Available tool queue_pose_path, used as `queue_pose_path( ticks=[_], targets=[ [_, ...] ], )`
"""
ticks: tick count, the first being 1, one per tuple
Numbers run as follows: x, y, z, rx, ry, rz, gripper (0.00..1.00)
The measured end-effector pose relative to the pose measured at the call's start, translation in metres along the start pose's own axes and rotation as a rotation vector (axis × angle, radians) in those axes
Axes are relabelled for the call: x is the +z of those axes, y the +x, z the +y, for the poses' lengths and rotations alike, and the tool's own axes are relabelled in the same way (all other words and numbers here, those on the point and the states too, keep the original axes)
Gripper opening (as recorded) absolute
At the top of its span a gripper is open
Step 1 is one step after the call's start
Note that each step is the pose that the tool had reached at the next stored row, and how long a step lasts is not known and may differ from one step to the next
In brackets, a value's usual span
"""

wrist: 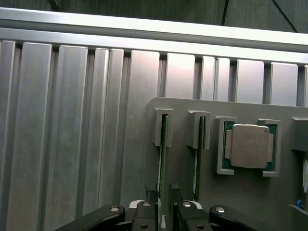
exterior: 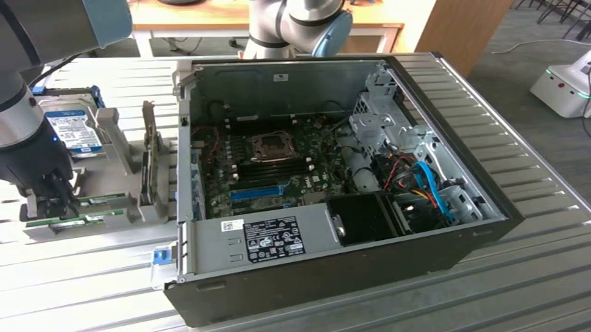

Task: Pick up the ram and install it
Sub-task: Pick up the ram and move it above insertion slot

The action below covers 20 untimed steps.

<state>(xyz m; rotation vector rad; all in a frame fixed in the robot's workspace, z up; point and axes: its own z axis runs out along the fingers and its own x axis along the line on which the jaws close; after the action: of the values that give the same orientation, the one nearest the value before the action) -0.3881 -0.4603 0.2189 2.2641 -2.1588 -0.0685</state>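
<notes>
Wrist view shows parted jaws astride the edge-on ram (wrist: pixel 163 159).

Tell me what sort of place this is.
Probably a robotics lab set up for computer assembly: an open computer case sits on a slatted aluminium table, a grey fixture beside it holds a hard drive and ram sticks, and a robot arm hangs over the fixture.

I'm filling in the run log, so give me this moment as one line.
step: pick-up | claw: open, straddling ram | ram: on edge in tray, not yet lifted | case: open, apart from tray
</notes>
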Motion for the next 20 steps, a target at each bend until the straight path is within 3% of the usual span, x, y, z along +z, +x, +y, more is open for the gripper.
queue_pose_path(
  ticks=[13, 20],
  targets=[
    [0.0003, 0.0009, 0.0001, 0.000, 0.0001, -0.0001, 0.24],
    [0.0064, 0.0010, -0.0002, 0.000, 0.0001, -0.0001, 0.24]
  ],
)
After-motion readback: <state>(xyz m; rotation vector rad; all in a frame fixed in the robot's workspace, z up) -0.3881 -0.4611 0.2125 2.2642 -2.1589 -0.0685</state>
